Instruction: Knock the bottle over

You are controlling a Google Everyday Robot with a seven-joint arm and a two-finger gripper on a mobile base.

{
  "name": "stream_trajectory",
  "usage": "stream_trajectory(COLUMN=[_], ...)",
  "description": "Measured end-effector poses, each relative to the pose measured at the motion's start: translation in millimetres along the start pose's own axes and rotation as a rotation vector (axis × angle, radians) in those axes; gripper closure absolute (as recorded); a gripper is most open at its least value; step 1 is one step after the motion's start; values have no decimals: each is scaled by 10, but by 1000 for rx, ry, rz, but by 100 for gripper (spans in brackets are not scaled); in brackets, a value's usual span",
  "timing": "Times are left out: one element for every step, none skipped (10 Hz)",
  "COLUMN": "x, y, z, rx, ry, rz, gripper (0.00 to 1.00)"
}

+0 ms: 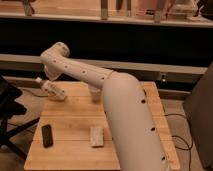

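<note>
While the arm (pixel 100 80) reached over the surface (pixel 70 125), the pincer (pixel 50 86) sat at its far left corner, touching the bottle (pixel 54 91), which leaned steeply there. Pincer state: can't tell. Cup (pixel 95 93) stood right of the bottle; block (pixel 96 136) and black bar (pixel 47 135) lay nearer.

Wooden table (pixel 75 150) — beige block (pixel 96 136), dark bar (pixel 47 135), jaws (pixel 56 93) at its far-left edge

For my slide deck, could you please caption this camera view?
Robot hand at the wooden table's far-left edge, tipping the slim pale white-capped bottle sideways.
</note>
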Motion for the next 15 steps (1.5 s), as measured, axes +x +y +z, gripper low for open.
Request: stream_trajectory(x=[-69,-149,-175,-176,-157,-84,-31,2,-2,-31,-91,-154,-186,-187,-153], y=[74,179,215,210,199,108,15,-28,-33,2,65,149,190,165,107], z=[-34,-66,-81,-75,-27,39,78,106,115,113,108,91,90,117,167], rx=[-2,-3,-3,2,1,5,10,9,8,10,10,9,8,13,15], ry=[0,-1,-1,-1,-10,-15,-17,-18,-20,-24,-30,-35,-39,-44,-49], rz=[4,-2,-10,-15,-13,-17,-22,-22,-23,-25,-29,-31,-31,-31,-35], gripper=[100,100,100,100,100,100,100,100,100,100,100,100,100,100,100])
